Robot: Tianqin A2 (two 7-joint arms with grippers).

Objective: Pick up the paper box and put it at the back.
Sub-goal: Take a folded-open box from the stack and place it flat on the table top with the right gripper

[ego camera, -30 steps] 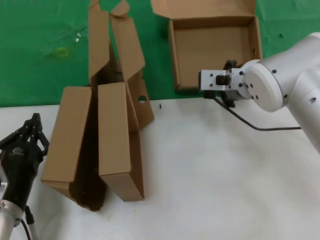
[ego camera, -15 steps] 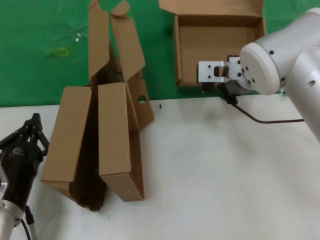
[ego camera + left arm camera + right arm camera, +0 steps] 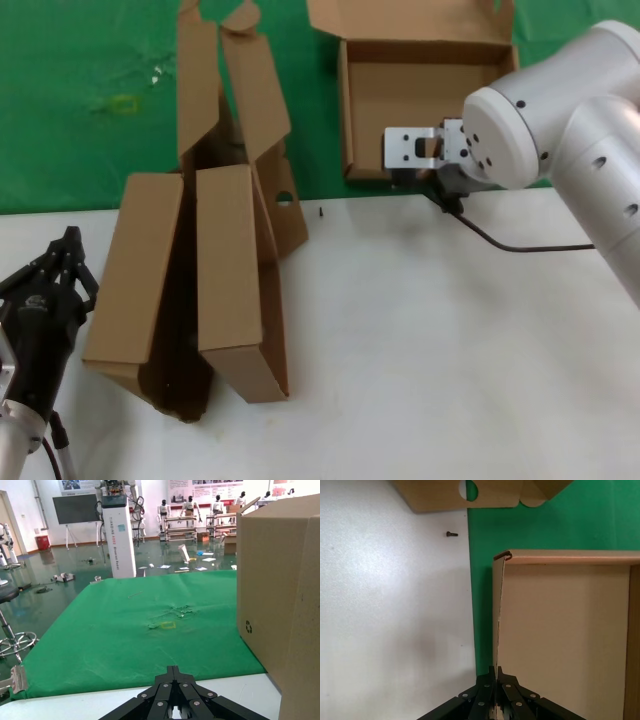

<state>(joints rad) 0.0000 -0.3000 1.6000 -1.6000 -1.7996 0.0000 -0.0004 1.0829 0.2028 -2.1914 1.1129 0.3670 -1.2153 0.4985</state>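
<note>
The paper box [image 3: 420, 90] lies open on the green cloth at the back [image 3: 80, 150], its lid hinged away from me. My right gripper [image 3: 404, 180] is shut on the box's near wall, near its middle. In the right wrist view the gripper [image 3: 496, 672] pinches that thin wall edge, with the box floor [image 3: 565, 630] on one side and green cloth [image 3: 480, 605] on the other. My left gripper [image 3: 68, 235] is shut and empty at the near left over the white table; it also shows in the left wrist view [image 3: 173, 669].
Two other brown cardboard boxes [image 3: 240, 270] stand side by side at the left, straddling the cloth edge, flaps raised; one fills the side of the left wrist view [image 3: 280, 605]. A small black screw [image 3: 320, 212] lies by the cloth edge. The white tabletop [image 3: 450, 340] spreads in front.
The right arm has swung left and a little back while holding the box wall. The box shifted slightly right, then back left. The left arm has not moved.
</note>
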